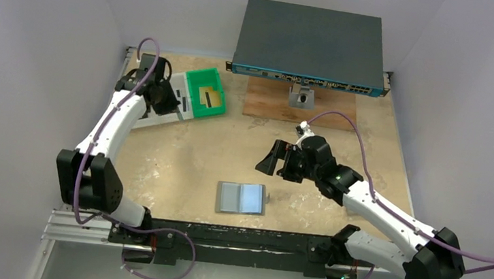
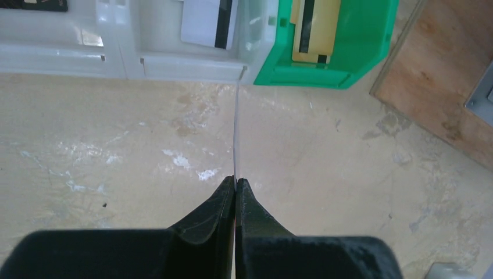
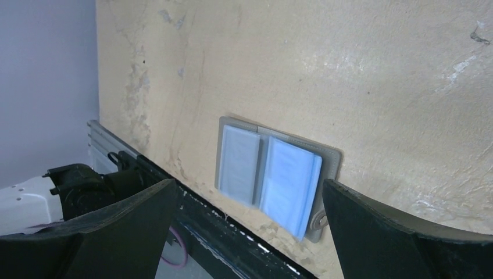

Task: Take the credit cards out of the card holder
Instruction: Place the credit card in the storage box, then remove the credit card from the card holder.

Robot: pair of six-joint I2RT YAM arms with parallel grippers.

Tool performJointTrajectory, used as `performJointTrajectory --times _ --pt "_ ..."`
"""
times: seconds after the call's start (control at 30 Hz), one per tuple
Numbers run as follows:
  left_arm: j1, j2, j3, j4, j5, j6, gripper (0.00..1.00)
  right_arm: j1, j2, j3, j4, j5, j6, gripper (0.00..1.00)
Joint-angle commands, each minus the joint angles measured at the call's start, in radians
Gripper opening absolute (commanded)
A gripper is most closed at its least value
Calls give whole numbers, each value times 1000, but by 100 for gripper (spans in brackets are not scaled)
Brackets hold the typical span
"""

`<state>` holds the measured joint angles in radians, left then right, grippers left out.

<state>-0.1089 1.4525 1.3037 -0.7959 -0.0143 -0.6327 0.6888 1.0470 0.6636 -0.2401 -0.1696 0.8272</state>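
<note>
The card holder [image 1: 241,198] lies open and flat near the table's front edge, with its bluish clear pockets up; it also shows in the right wrist view [image 3: 270,177]. My right gripper [image 1: 277,161] hangs open and empty above and behind it, its jaws [image 3: 249,186] wide apart. My left gripper [image 1: 163,99] is at the back left by the white tray [image 1: 164,114]. It [image 2: 235,181] is shut on a thin light card [image 2: 236,133], seen edge-on, that reaches towards the tray. A silver card [image 2: 209,23] and a black card [image 2: 35,4] lie in the white tray [image 2: 116,58]. A gold card [image 2: 314,29] lies in the green tray [image 2: 372,46].
A large dark grey box with ports [image 1: 308,46] stands at the back. In front of it a wooden board [image 1: 268,104] carries a small grey metal part [image 1: 301,97]. A black rail [image 1: 221,236] runs along the front edge. White walls enclose the table.
</note>
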Motion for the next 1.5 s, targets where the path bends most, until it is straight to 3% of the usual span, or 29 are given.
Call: performJointTrajectory --times 0.0,0.33,0.6,0.83,0.97,1.17,1.47 --pt "51 109 125 38 51 68 0 3 -42 38 -26 27 -21 99" --pt "159 357 281 145 171 86 0 2 -81 47 -72 38 -30 99" --pt "195 462 346 191 264 125 0 3 -91 61 -103 47 -36 99" --pt "213 491 405 133 236 131 20 3 -76 64 -108 63 -39 99" --pt "225 472 409 119 233 121 32 2 -65 61 -104 61 -32 99" --pt "225 391 382 89 247 86 40 3 -48 54 -85 55 -31 99" --pt "194 140 146 71 321 25 45 7 -12 38 -49 64 -30 99"
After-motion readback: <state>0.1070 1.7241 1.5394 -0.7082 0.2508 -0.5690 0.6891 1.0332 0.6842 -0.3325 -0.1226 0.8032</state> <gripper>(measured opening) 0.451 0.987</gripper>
